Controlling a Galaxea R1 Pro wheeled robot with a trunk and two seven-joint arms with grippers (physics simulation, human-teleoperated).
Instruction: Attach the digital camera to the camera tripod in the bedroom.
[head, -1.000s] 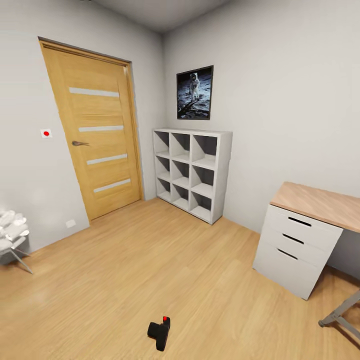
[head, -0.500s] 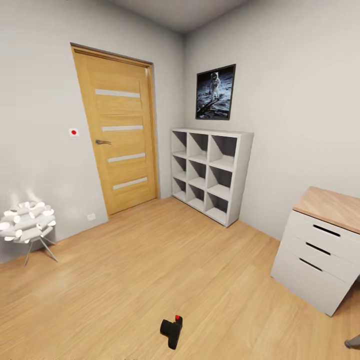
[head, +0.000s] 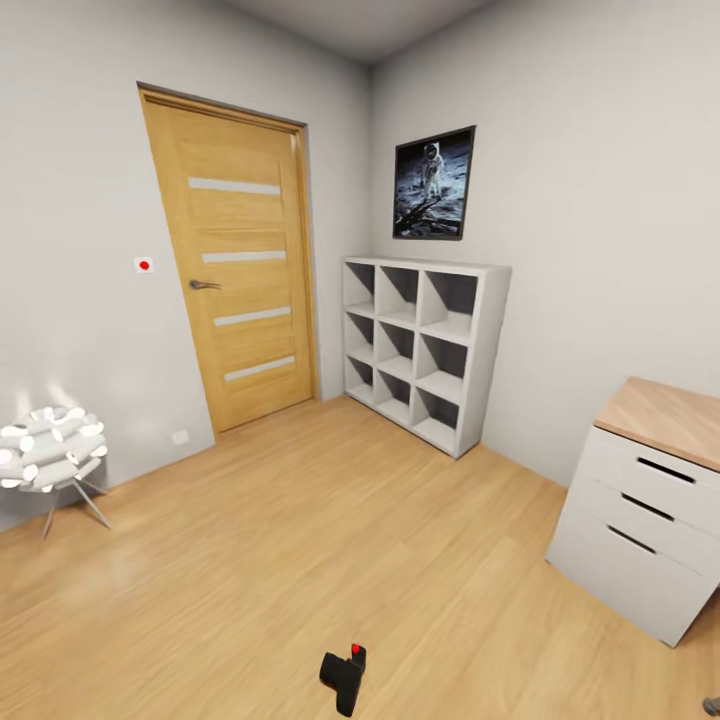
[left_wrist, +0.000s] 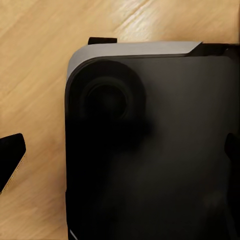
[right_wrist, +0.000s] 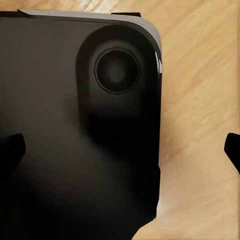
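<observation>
You see the small matte-black digital camera with red button (head: 344, 676) lying on the light wood floor (head: 300, 540); both grippers' fingertips stand apart.

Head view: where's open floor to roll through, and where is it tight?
Widest bare wood floor lies between the door, cube shelf and drawer unit. The digital camera lies low centre on the floor; the white lamp crowds the left wall.

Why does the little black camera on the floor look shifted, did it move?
No. The camera keeps its place on the floor against the door and shelf; the view turned.
</observation>
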